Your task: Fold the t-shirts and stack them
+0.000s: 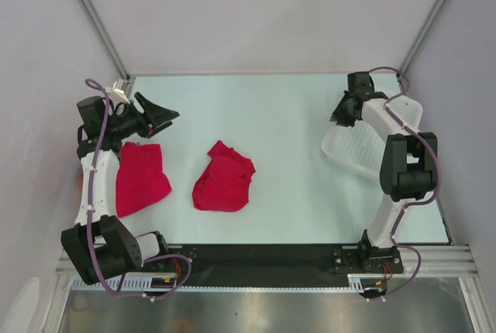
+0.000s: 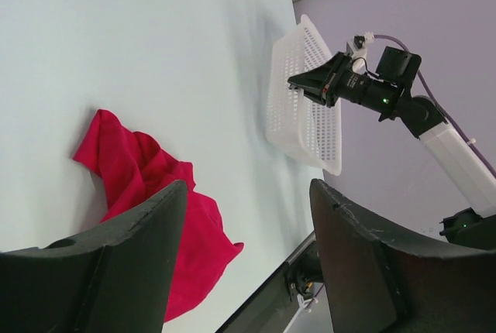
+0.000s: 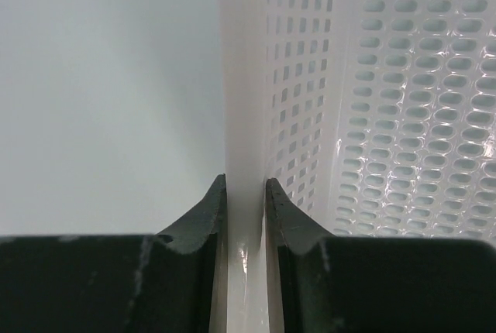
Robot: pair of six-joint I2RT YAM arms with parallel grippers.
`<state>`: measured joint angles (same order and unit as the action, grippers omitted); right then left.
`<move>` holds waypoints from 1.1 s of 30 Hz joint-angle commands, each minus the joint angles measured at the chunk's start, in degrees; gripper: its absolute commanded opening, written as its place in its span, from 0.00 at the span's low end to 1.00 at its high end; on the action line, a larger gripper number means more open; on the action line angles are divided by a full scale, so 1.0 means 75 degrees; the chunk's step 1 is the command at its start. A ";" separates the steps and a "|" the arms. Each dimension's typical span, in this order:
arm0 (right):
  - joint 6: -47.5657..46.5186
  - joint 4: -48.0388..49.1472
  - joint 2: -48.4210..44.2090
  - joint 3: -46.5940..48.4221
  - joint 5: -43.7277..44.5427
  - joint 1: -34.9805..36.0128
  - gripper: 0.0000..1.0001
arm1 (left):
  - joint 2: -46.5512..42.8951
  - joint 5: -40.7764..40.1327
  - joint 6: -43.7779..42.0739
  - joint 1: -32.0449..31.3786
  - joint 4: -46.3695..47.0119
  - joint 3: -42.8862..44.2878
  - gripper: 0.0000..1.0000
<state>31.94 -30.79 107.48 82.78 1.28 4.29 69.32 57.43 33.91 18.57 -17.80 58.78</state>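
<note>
The right fingers (image 3: 203, 213) pinched the basket (image 3: 387, 116) by its thin rim; I reckoned it might slip and tip. The left fingers (image 2: 132, 248) gaped, empty. One red t-shirt (image 1: 142, 178) lay beside the left arm, a second t-shirt (image 1: 225, 178) lay crumpled mid-counter (image 1: 287, 116).
</note>
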 commanded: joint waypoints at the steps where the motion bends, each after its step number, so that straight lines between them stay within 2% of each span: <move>1: 0.0369 -0.0642 0.0388 -0.1029 0.0755 -0.0877 0.00 | -0.0032 0.0323 -0.0104 0.0091 0.0358 -0.0115 0.70; 5: 0.0159 -0.0746 0.0376 -0.0890 0.0744 -0.0948 0.04 | -0.0020 0.0358 -0.0068 0.0091 0.0440 -0.0185 0.70; 9: -0.0075 -0.0981 0.0283 -0.0538 0.0825 -0.0702 0.13 | -0.0032 0.0370 0.0013 0.0091 0.0522 -0.0256 0.70; 15: -0.0439 -0.1555 -0.0103 0.0351 0.1270 0.0047 0.21 | -0.0137 0.0370 0.0049 0.0091 0.0522 -0.0279 0.70; 20: -0.0673 -0.2059 -0.0910 0.1137 0.1657 0.0819 0.25 | -0.0184 0.0358 0.0084 0.0091 0.0534 -0.0349 0.70; 22: -0.0813 -0.2129 -0.1134 0.1372 0.1844 0.1055 0.30 | -0.0219 0.0358 0.0084 0.0102 0.0534 -0.0385 0.70; 27: -0.0849 -0.2247 -0.1638 0.1186 0.1564 0.1477 0.30 | -0.0301 0.0370 0.0119 0.0102 0.0534 -0.0408 0.70; 33: -0.0767 -0.1954 -0.1920 -0.0266 0.1400 0.1502 0.25 | -0.0441 0.0405 0.0143 0.0091 0.0510 -0.0513 0.70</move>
<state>26.26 -44.86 93.62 86.80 12.12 15.90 68.73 58.76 34.57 18.72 -15.51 55.86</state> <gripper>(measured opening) 0.269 0.699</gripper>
